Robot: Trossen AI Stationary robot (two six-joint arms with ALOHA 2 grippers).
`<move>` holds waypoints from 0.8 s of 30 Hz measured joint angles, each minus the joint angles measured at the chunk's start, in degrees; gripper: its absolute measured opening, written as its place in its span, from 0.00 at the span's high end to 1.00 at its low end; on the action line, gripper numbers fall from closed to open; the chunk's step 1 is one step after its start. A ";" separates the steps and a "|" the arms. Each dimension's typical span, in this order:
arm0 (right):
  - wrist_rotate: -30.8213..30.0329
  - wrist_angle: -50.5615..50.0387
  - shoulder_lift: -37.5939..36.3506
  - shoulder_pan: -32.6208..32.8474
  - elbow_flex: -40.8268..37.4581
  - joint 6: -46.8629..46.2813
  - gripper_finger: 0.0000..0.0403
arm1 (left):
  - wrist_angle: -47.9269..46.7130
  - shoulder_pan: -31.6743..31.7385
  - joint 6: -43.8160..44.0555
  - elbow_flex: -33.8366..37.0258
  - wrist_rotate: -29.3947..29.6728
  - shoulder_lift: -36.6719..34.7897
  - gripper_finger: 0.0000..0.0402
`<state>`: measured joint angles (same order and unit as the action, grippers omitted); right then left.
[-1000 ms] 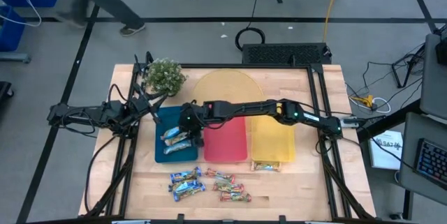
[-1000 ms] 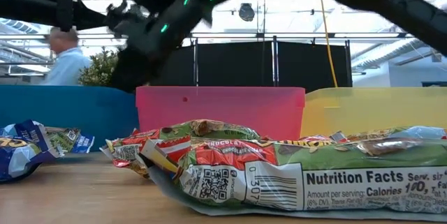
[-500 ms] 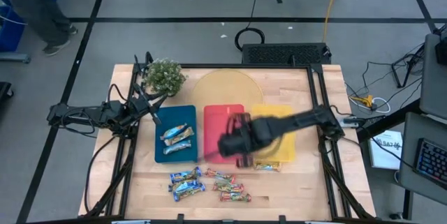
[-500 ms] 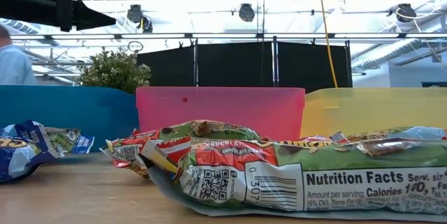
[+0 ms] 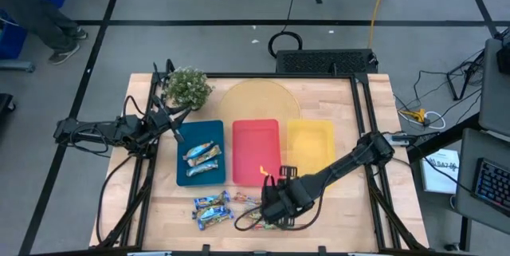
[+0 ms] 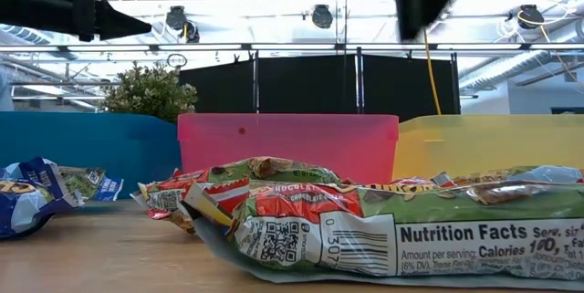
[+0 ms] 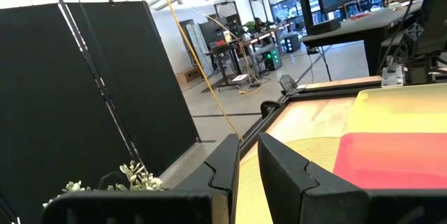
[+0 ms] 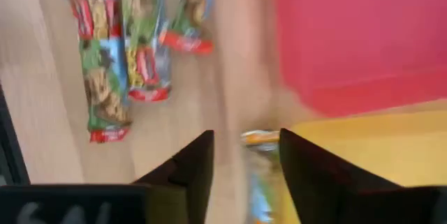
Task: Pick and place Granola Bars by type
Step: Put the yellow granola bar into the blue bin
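Item: my right jaws [image 8: 241,158], parted and empty, above loose red-brown bars [image 5: 253,213] (left arm idle): centre on one wrapper only.

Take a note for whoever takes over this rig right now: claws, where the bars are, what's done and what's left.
Left claw: slightly open, empty, parked by the plant.
Right claw: open, low over the loose bars at the table's front.
Done: three blue-white bars lie in the blue tray.
Left: red tray and yellow tray show no bars; sort the front pile by type.
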<state>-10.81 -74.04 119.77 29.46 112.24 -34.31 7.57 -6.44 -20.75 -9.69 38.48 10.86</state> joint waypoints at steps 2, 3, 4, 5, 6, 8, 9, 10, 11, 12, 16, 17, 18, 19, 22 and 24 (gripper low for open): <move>1.47 2.94 0.07 0.37 -3.79 -1.15 0.55 | 0.00 0.00 0.01 0.00 0.00 -0.01 0.84; 1.93 3.59 0.07 0.52 -5.57 -1.31 0.52 | -0.01 0.00 0.11 0.00 0.00 0.01 0.84; 1.86 3.54 0.06 0.82 -7.30 -2.01 0.48 | -0.07 0.00 0.38 0.00 0.02 -0.01 0.84; 1.79 3.16 0.04 1.14 -8.98 -3.54 0.45 | -0.15 0.00 0.75 0.00 0.02 0.00 0.84; 1.84 2.82 0.04 1.46 -10.55 -4.77 0.42 | -0.33 -0.02 1.39 0.00 0.02 -0.01 0.84; 2.64 2.30 0.09 2.04 -12.70 -6.76 0.37 | -0.54 0.00 2.36 0.00 0.01 0.01 0.84; 3.51 2.46 0.05 2.26 -13.60 -7.69 0.35 | -0.56 0.00 2.75 0.00 0.00 0.01 0.84; 3.74 2.55 0.04 2.52 -14.19 -8.52 0.34 | -0.55 0.00 2.98 0.00 0.01 0.01 0.84; 3.73 2.62 0.04 2.83 -14.72 -9.04 0.33 | -0.56 0.00 3.10 0.00 0.02 0.01 0.84; 3.79 2.56 0.04 3.07 -15.11 -9.35 0.32 | -0.55 0.00 3.08 0.00 0.02 -0.01 0.84; 3.41 3.01 0.00 3.73 -15.80 -9.61 0.32 | -0.55 0.00 3.06 0.00 0.02 0.00 0.84; 3.45 2.82 0.00 3.73 -16.00 -9.61 0.33 | -0.55 -0.01 3.06 0.00 0.02 -0.01 0.84; 3.45 2.69 0.00 3.71 -16.26 -9.59 0.33 | -0.55 0.00 3.05 0.00 0.02 0.00 0.84; 3.43 2.59 0.00 3.67 -16.50 -9.60 0.34 | -0.55 -0.02 3.04 0.00 0.02 0.01 0.84; 3.39 2.81 0.00 3.65 -17.50 -9.00 0.36 | -0.55 -0.01 3.04 0.00 0.02 0.01 0.84; 3.35 2.72 0.00 3.54 -18.53 -8.83 0.37 | -0.55 0.00 3.04 0.00 0.02 -0.01 0.84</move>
<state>-7.46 -71.32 119.77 33.00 93.71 -43.14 7.03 -6.44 -17.72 -9.69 38.50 10.85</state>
